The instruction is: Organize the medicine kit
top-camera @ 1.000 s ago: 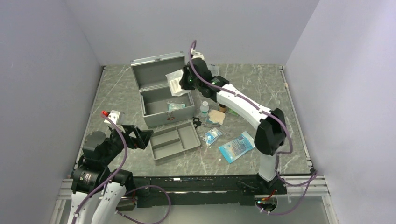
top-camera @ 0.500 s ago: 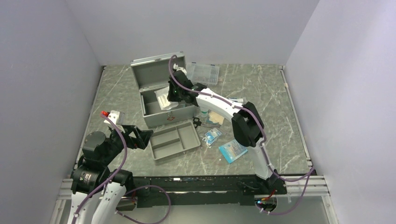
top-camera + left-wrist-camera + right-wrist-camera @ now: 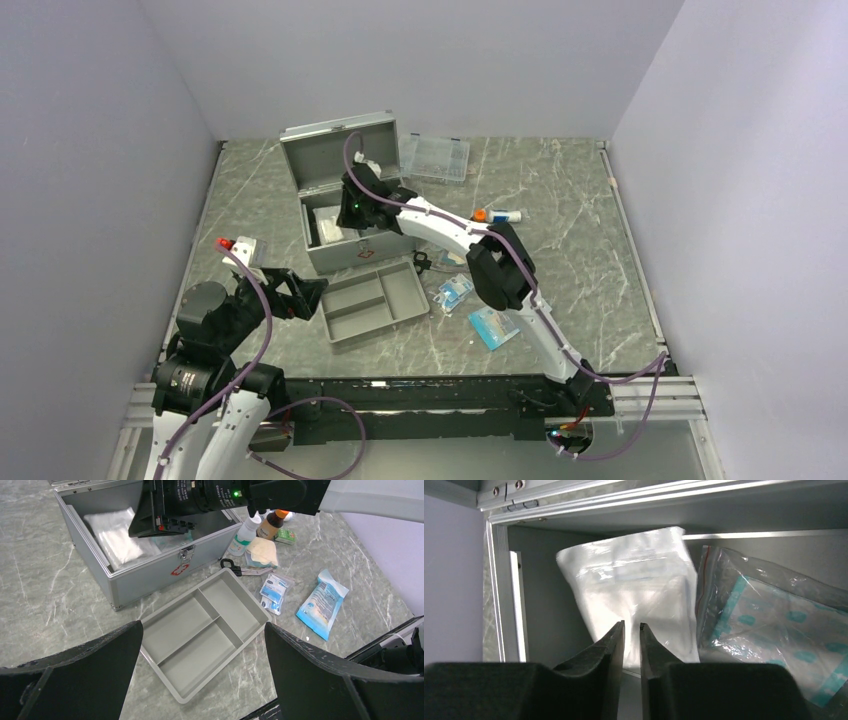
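Note:
The medicine kit [image 3: 362, 250] stands open at the back left, its lid [image 3: 340, 150] upright. My right gripper [image 3: 342, 220] reaches down into it. In the right wrist view the right gripper [image 3: 632, 625] has its jaws a narrow gap apart with nothing between them. Just beyond lies a white packet [image 3: 634, 590], blurred, against the kit's left wall, beside a clear bag with a teal print [image 3: 769, 625]. The left wrist view shows the white packet [image 3: 117, 537] inside the kit [image 3: 150, 577]. My left gripper [image 3: 202, 630] hangs wide open and empty above the grey divided tray [image 3: 190, 650].
The grey divided tray [image 3: 385, 300] lies in front of the kit. A clear compartment case [image 3: 435, 157] sits at the back. Right of the kit are scissors [image 3: 235, 569], two bottles [image 3: 243, 532], gauze [image 3: 262, 552], blue packets [image 3: 320, 605] and a white tube [image 3: 497, 215].
My right arm swung left from beside the lid into the kit with the white packet. Its jaws have parted slightly and the packet now lies inside. The left arm has not moved.

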`<state>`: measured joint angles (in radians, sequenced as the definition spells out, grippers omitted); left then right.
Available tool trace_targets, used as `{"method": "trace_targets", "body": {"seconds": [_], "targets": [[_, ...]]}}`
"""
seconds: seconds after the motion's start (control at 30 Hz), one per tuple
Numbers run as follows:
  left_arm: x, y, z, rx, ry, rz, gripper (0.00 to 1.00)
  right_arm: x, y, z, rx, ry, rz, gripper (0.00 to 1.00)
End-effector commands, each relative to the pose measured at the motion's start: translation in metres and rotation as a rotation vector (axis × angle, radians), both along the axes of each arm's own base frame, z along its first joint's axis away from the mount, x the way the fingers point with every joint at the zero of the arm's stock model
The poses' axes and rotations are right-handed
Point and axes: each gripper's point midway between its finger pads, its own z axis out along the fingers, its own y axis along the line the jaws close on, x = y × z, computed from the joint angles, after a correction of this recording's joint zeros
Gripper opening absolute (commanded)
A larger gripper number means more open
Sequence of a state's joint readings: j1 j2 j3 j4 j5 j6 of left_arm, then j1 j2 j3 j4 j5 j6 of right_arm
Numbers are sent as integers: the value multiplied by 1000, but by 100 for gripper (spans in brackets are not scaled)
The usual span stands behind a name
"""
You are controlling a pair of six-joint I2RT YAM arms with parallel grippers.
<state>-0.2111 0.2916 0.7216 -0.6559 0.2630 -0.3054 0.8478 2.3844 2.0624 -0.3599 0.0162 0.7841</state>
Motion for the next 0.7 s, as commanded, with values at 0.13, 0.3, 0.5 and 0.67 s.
{"method": "trace_targets", "body": {"seconds": [0.13, 0.3, 0.5, 0.67], "targets": [[2, 1, 6, -8, -23, 12, 99, -2, 2, 35, 51, -48, -1, 42], [2, 1, 6, -9, -20, 14, 99, -6, -1, 67, 87, -111, 12, 53], [3, 1, 5, -8, -15, 13, 99, -12, -32, 121, 83, -238, -14, 60], [3, 2, 5, -8, -15, 18, 99, -23, -68, 149, 42, -322, -49, 65]]}}
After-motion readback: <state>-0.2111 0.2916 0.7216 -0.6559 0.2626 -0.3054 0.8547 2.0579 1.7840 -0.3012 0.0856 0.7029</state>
